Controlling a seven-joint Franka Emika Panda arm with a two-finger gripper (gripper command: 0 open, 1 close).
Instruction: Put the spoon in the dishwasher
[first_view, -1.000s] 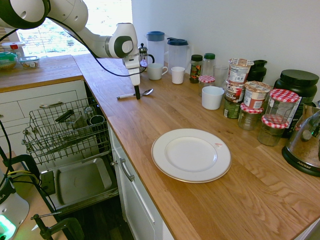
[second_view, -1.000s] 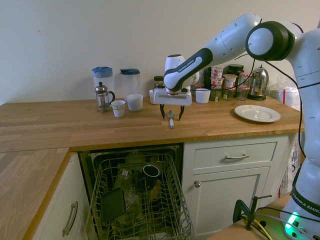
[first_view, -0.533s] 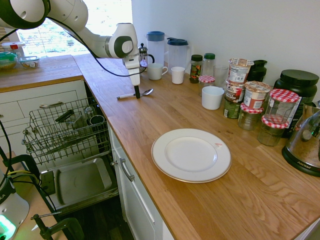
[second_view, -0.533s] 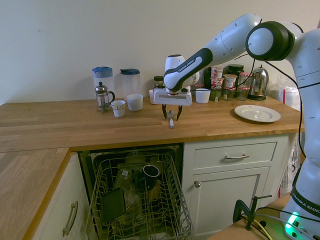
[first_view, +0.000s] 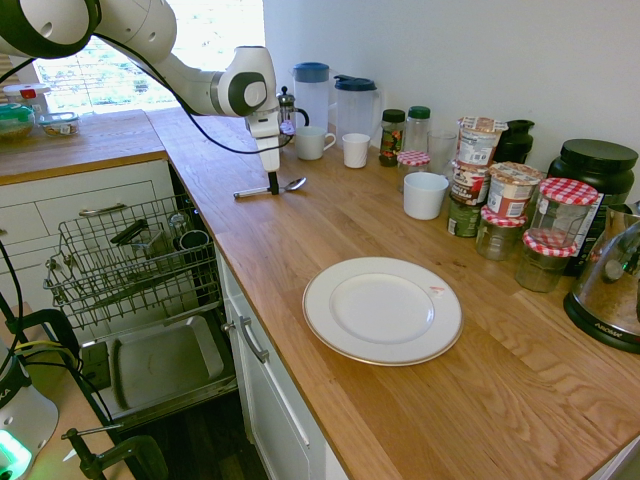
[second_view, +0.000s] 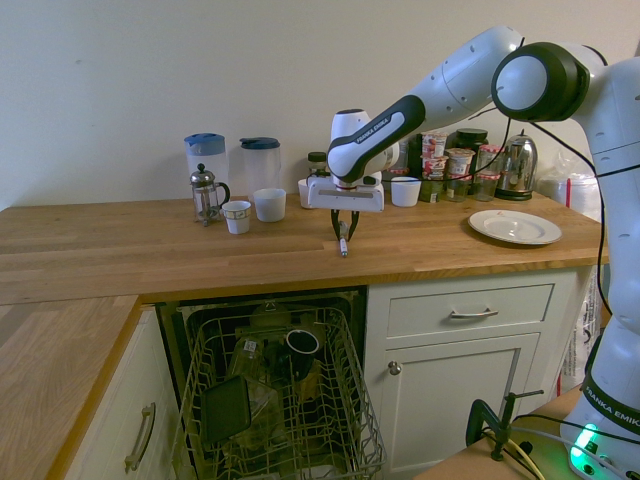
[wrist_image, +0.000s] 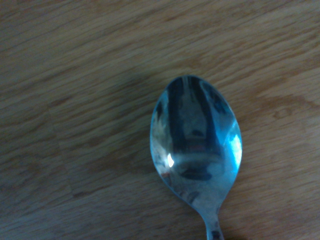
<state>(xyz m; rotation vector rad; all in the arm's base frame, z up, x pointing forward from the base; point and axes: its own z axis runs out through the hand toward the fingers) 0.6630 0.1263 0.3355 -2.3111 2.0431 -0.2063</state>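
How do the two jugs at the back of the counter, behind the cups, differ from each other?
The left jug has a lighter blue lid; the right jug has a darker blue one. The left jug stands taller, the right jug lower. The French press overlaps the left jug, while a white cup overlaps the right jug's base. Both are translucent and upright against the wall.

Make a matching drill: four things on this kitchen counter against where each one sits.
Things:
1. slim silver metal spoon
2. round white ceramic plate
3. glass French press
4. grey wire dishwasher rack

Places:
A. pulled out below the wooden counter
B. beside the blue-lidded jugs
C. under the robot's claw
D. alone near the counter's front edge

Pairs: 1-C, 2-D, 3-B, 4-A
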